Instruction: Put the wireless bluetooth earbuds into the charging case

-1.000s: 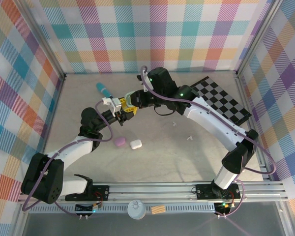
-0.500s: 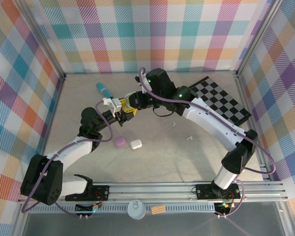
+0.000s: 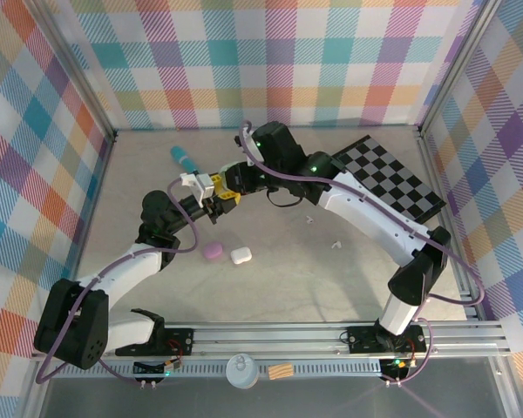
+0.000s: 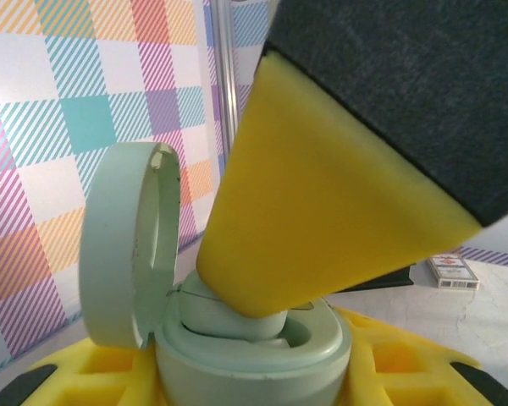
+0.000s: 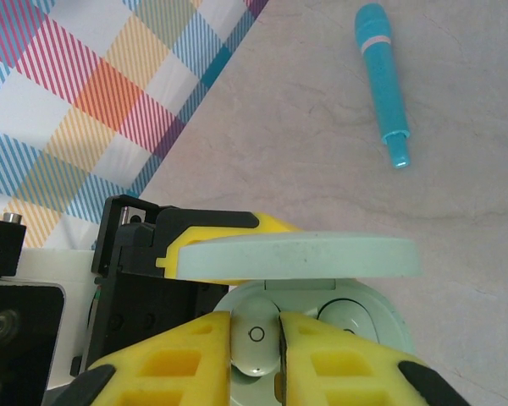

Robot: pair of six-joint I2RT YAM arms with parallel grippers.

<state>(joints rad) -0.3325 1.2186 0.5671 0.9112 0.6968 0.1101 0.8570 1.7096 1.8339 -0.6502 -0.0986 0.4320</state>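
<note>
- Pale green, the earbud [image 5: 256, 345] sits pinched between the pads of the right end effector [image 5: 254, 321], low over the open case [image 4: 262, 348] of the same colour. It looks to be going into one of the wells.
- The left end effector [image 4: 237, 391] is clamped on the base of the case and seems to hold it raised off the worktop [image 3: 288, 287], with the lid [image 4: 123, 245] swung up. I judge this steadies the base so the bud can be pressed home without the case sliding.
- The right wrist view looks straight down past the lid's edge at the bud, with a second round well just beside it.
- The left wrist view gives the side-on angle: the lid stands upright and a yellow finger [image 4: 322, 203] reaches down into the base.
- The overhead view adds a purple case [image 3: 212, 251] and a white case [image 3: 241, 256] lying side by side nearer the arm bases. To the right lie two tiny loose buds [image 3: 308, 219], as I take them, and beyond the arms a teal pen [image 5: 385, 80].
</note>
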